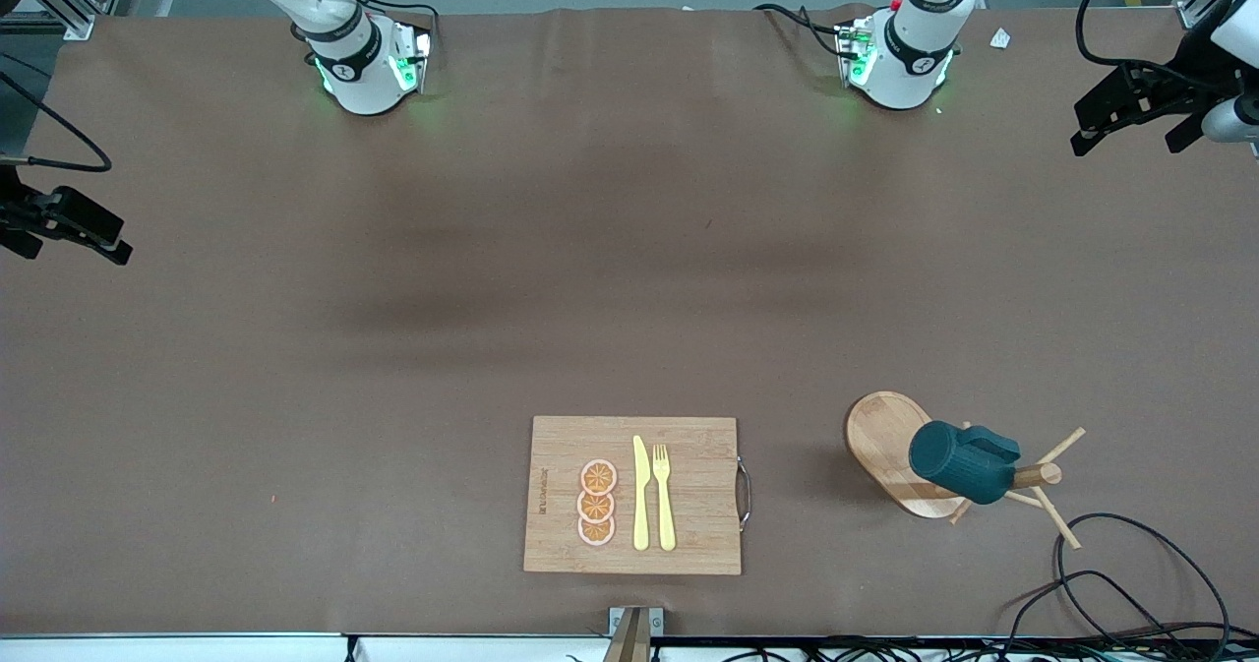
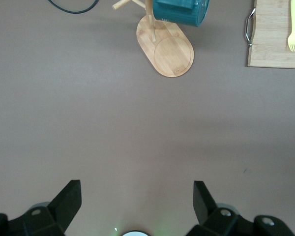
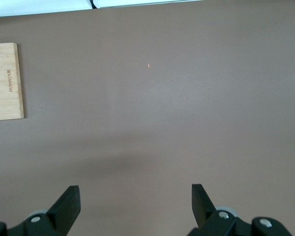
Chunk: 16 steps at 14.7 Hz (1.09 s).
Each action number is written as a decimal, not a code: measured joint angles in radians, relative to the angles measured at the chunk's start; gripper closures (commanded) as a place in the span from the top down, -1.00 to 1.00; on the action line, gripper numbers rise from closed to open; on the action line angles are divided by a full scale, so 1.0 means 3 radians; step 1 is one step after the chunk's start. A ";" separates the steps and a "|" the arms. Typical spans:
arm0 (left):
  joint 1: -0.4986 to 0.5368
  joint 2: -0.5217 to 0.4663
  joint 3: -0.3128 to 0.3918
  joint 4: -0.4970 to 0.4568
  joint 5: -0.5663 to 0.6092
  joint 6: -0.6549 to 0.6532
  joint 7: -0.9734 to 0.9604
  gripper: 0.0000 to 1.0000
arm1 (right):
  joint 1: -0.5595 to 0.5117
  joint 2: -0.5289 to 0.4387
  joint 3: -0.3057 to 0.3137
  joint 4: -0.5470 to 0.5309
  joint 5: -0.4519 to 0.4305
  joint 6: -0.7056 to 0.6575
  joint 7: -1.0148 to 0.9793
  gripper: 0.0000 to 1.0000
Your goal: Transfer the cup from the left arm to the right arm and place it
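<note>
The cup [image 1: 959, 461], dark teal and ribbed, hangs tilted on a peg of the wooden mug rack [image 1: 984, 470] toward the left arm's end of the table [image 1: 393, 347], beside the bamboo cutting board [image 1: 689, 436]. On that board lie three orange slices [image 1: 597, 503], a yellow knife [image 1: 640, 495] and a yellow fork [image 1: 664, 495]. The left gripper [image 2: 136, 196] and the right gripper [image 3: 135, 199] each wait released and empty over bare table.
</note>
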 measured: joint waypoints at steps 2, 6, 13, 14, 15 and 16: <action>0.0000 0.0004 0.0000 0.0000 0.0000 0.0000 0.0000 1.00 | 0.0000 0.0000 0.0000 0.0000 0.0000 0.0000 0.0000 1.00; -0.0002 0.0018 0.0001 0.0005 0.0000 0.0002 0.0000 1.00 | 0.0000 0.0000 0.0000 0.0000 0.0000 0.0000 0.0000 1.00; 0.0021 0.0349 0.0116 0.0337 0.0000 0.0017 -0.0014 1.00 | 0.0000 0.0000 0.0001 0.0000 0.0000 0.0000 0.0000 1.00; 0.0021 0.0418 0.0117 0.0384 0.0000 0.0025 -0.0070 1.00 | 0.0000 0.0000 0.0001 0.0000 0.0000 0.0000 0.0000 1.00; 0.0021 0.0511 0.0117 0.0443 -0.0001 0.0035 -0.0180 1.00 | 0.0000 0.0000 0.0001 0.0001 0.0000 0.0000 0.0000 1.00; 0.0021 0.0615 0.0118 0.0496 -0.0002 0.0069 -0.0319 1.00 | 0.0000 0.0000 0.0001 0.0001 0.0000 0.0000 0.0000 1.00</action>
